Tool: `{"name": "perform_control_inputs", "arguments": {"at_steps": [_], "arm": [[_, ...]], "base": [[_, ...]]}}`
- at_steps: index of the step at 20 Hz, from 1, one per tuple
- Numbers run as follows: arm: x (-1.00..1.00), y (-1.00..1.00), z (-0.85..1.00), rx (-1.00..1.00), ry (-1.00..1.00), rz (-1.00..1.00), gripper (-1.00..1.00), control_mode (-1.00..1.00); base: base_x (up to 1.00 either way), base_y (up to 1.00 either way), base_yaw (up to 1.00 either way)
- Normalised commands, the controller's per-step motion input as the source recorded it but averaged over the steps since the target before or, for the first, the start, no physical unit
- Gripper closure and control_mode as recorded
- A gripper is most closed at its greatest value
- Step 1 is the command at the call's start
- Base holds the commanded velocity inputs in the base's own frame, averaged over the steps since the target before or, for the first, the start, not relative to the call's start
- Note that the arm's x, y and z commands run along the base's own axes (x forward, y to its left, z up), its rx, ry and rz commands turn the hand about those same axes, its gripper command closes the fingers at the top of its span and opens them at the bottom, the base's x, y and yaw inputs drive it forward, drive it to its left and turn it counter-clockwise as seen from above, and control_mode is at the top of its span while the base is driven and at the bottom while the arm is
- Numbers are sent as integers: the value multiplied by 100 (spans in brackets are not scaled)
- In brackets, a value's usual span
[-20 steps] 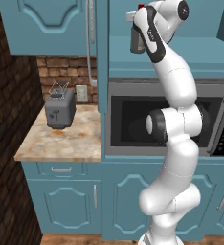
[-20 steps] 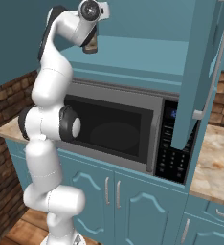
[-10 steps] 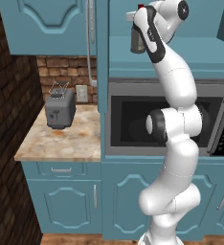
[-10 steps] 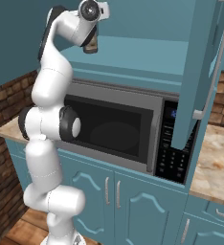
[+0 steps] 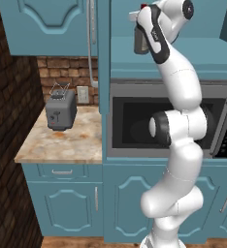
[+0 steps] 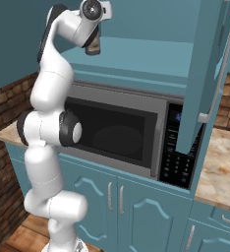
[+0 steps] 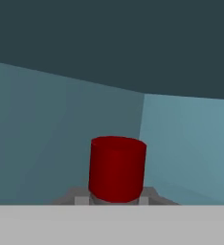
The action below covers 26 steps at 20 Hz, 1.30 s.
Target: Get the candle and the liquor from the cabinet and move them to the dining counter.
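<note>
The liquor (image 5: 140, 41), a dark grey bottle with a red cap, is upright inside the open cabinet (image 5: 130, 57), at its lower shelf. My gripper (image 5: 142, 14) is shut on the bottle's neck from the side. From the other side the liquor (image 6: 93, 47) shows just under the hand, left of the cabinet's swung-open door (image 6: 205, 74). In the hand view the red cap (image 7: 117, 167) stands close in front of the teal inner walls. The candle and the dining counter are out of view.
A built-in microwave (image 5: 135, 121) sits right under the cabinet shelf. To the left a small marble counter (image 5: 62, 145) carries a grey toaster (image 5: 61, 112) against a brick wall. Teal lower cabinets (image 6: 117, 202) run below.
</note>
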Motion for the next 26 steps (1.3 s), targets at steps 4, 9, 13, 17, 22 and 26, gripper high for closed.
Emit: {"name": "perform_control_inputs", "arguments": {"at_steps": [4,9,13,17,22,26], "arm": [[-34,0,-30,0,-5,0,100,-100],[-65,0,-66,8,-14,0,100,-100],[-99,-1,-41,13,-21,2,100,-100],[-100,-5,-1,6,-12,6,100,-100],[-100,-1,17,2,-1,11,100,-100],[-91,-1,39,4,0,13,100,-100]], "base": [[0,0,0],[0,0,0],[0,0,0],[0,0,0],[0,0,0],[0,0,0]]}}
